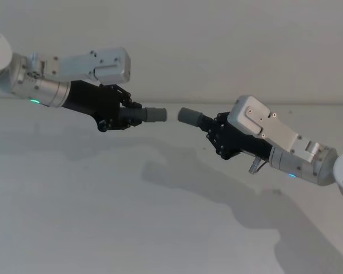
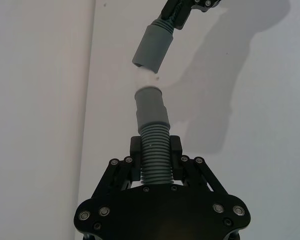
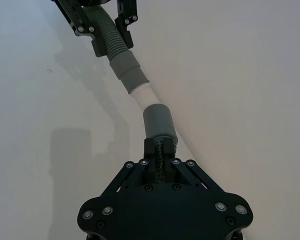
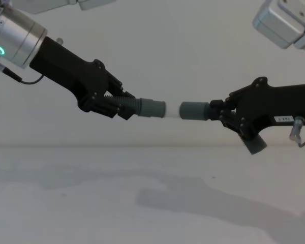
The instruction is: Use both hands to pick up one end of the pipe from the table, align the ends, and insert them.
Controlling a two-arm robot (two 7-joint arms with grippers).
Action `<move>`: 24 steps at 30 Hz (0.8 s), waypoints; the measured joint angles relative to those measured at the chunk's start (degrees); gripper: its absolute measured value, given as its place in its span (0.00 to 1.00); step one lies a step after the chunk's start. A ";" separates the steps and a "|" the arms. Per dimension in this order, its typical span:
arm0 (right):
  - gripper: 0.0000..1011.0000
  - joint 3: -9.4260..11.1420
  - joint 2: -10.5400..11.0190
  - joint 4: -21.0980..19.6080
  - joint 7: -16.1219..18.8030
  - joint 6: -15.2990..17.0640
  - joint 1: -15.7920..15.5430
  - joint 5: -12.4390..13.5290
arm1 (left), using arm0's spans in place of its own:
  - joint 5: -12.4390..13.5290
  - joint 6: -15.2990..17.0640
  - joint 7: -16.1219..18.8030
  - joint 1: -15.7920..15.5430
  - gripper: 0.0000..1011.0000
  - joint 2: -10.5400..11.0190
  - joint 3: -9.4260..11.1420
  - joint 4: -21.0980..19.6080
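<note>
Both pieces of the pipe hang in the air above the white table (image 1: 103,222). My left gripper (image 1: 126,114) (image 4: 119,107) (image 2: 155,145) is shut on the ribbed body of one piece, whose grey cuff (image 4: 151,108) (image 2: 151,110) carries a whitish tip (image 4: 171,110) (image 2: 146,79). My right gripper (image 1: 212,130) (image 4: 221,113) (image 3: 160,145) is shut on the other piece, just behind its grey cuff (image 4: 194,110) (image 3: 158,120) (image 1: 190,116). The ends face each other. The whitish tip reaches the mouth of the right cuff, and the two pieces meet at a slight angle.
The far end of the right piece (image 4: 255,145) sticks out below the right gripper. A pale wall (image 1: 188,45) rises behind the table's back edge. Shadows of both arms fall on the table (image 4: 91,193) below.
</note>
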 joint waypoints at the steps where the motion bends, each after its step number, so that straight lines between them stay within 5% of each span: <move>1: 0.07 0.00 0.00 0.01 0.00 0.01 0.01 0.00 | 0.00 0.13 0.00 0.00 0.31 0.12 0.01 -0.12; 24: 0.07 -0.85 1.59 -1.69 2.78 0.07 0.15 1.88 | 0.43 0.05 0.67 0.25 0.31 0.56 -0.35 -1.03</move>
